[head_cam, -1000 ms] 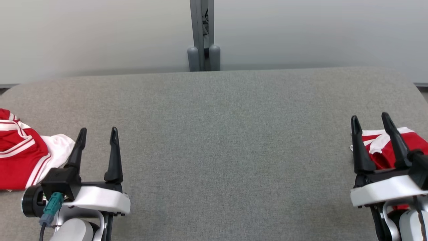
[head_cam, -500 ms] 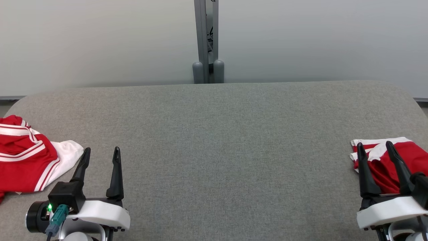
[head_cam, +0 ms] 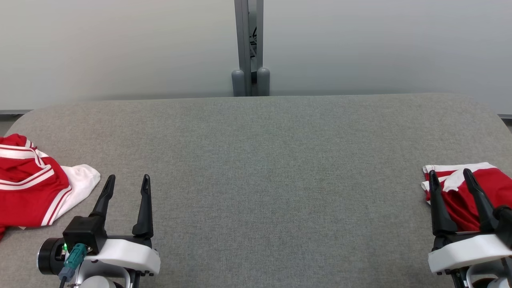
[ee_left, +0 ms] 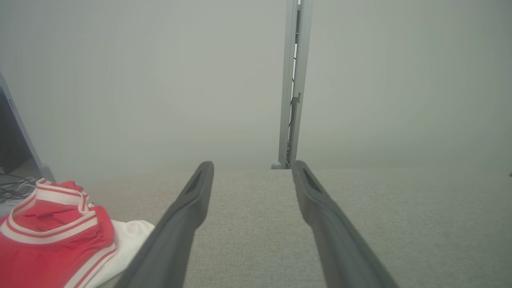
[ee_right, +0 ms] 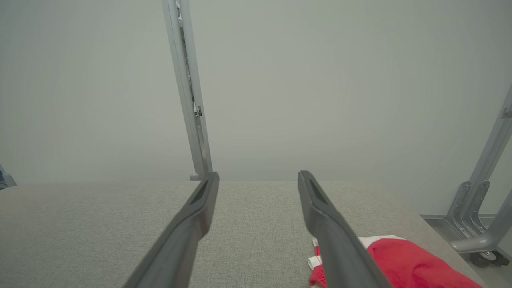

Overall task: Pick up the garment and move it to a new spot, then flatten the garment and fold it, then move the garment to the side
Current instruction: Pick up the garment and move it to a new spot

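A crumpled red garment with white stripes (head_cam: 30, 186) lies at the table's left edge; the left wrist view has it at the lower left (ee_left: 52, 236). My left gripper (head_cam: 128, 182) hovers just right of it, open and empty, fingers pointing away from me. A folded red and white garment (head_cam: 480, 192) lies at the right edge, partly behind my right gripper (head_cam: 450, 176), which is open and empty above it. In the right wrist view that garment (ee_right: 404, 264) shows to the right of the right finger (ee_right: 332, 236).
The grey fabric-covered table (head_cam: 260, 180) stretches between the two garments. A pale wall with a grey metal post (head_cam: 248, 44) stands behind its far edge. A metal stand leg (ee_right: 476, 216) is off the table's right side.
The head camera has tilted up, so the whole picture shifted down. Both grippers stay open and the garments lie as before.
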### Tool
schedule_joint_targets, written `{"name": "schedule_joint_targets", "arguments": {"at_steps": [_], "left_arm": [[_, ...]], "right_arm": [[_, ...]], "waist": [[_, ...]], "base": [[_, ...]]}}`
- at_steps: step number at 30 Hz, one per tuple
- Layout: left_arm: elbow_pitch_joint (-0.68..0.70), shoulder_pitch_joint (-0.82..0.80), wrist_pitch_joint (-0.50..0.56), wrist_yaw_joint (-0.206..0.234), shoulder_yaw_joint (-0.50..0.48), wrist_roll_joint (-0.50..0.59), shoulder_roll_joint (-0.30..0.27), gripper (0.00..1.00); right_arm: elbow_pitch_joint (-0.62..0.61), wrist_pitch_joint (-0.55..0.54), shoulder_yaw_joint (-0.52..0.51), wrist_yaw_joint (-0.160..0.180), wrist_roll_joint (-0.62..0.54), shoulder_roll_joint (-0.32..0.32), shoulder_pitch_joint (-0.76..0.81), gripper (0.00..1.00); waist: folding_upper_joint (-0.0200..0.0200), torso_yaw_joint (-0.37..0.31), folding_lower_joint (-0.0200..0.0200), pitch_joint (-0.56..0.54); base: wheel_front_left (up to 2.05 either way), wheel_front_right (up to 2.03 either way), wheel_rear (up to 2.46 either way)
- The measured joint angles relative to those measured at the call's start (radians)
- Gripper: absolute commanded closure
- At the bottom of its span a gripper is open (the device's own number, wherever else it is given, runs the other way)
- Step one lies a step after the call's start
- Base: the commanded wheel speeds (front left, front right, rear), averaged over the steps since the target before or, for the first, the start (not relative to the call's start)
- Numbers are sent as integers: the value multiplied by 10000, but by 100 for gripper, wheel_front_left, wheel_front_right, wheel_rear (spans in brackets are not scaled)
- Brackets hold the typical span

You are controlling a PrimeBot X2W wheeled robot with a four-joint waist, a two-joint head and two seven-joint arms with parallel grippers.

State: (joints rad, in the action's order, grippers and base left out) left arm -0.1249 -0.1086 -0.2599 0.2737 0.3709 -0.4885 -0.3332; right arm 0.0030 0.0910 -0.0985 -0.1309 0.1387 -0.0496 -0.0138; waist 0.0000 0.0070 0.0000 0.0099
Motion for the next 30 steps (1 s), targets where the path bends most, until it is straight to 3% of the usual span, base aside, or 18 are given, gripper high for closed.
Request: {"name": "schedule_joint_targets", "arguments": {"at_steps": [14,30], "left_arm": [[-169,-273,-2,-617,-514,54,543,0],[-489,-453,-2,-1269,-1200,533,972,0]], "right_arm": [[-155,-111,-178,0,-134,2,6,0],[-134,-199,71,0,-36,8,37,0]], "waist": [[0,630,0,54],[0,3458,0,190]], "base": [[0,0,0],[0,0,0]]}}
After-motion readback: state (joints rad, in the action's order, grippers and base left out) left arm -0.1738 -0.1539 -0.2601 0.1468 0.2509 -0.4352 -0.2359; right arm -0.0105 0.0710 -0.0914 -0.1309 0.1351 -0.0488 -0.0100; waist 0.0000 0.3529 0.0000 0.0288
